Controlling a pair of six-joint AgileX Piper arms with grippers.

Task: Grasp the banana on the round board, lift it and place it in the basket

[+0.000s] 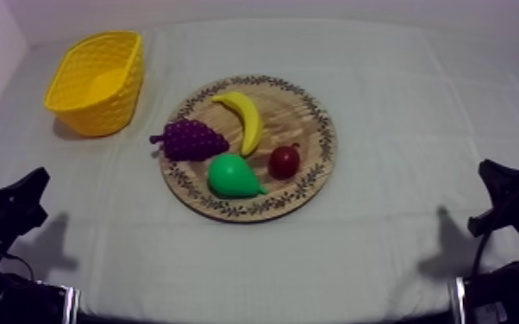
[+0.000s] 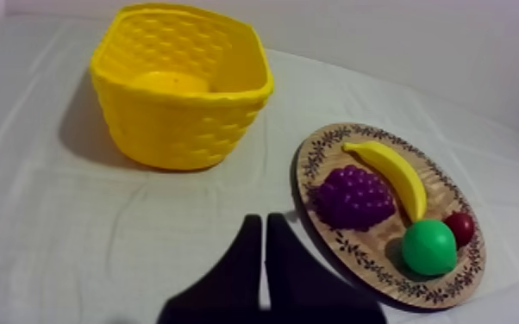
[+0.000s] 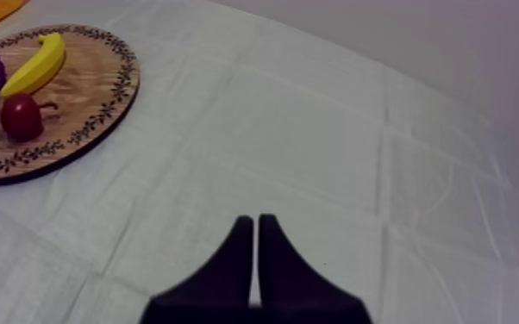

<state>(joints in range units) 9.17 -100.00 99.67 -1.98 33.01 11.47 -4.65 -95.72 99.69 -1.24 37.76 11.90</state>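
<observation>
A yellow banana [image 1: 243, 120] lies on the round wooden board [image 1: 313, 112] in the middle of the table, between purple grapes [image 1: 190, 139] and a small red fruit [image 1: 284, 160]. In the left wrist view the banana [image 2: 392, 175] rests on the board [image 2: 319, 151] to the right of the yellow basket [image 2: 181, 86]. The basket [image 1: 99, 82] stands at the back left. My left gripper [image 1: 32, 191] sits low at the left, its fingers [image 2: 261, 233] together as a narrow wedge. My right gripper [image 1: 493, 177] rests low at the right, also shut [image 3: 255, 226], far from the banana [image 3: 35, 64].
A green pear [image 1: 233, 177] lies at the front of the board beside the grapes; it also shows as a pear [image 2: 428, 246] near the small red fruit [image 2: 461, 227]. Bare grey-white cloth [image 1: 418, 129] spreads between the board and my right arm.
</observation>
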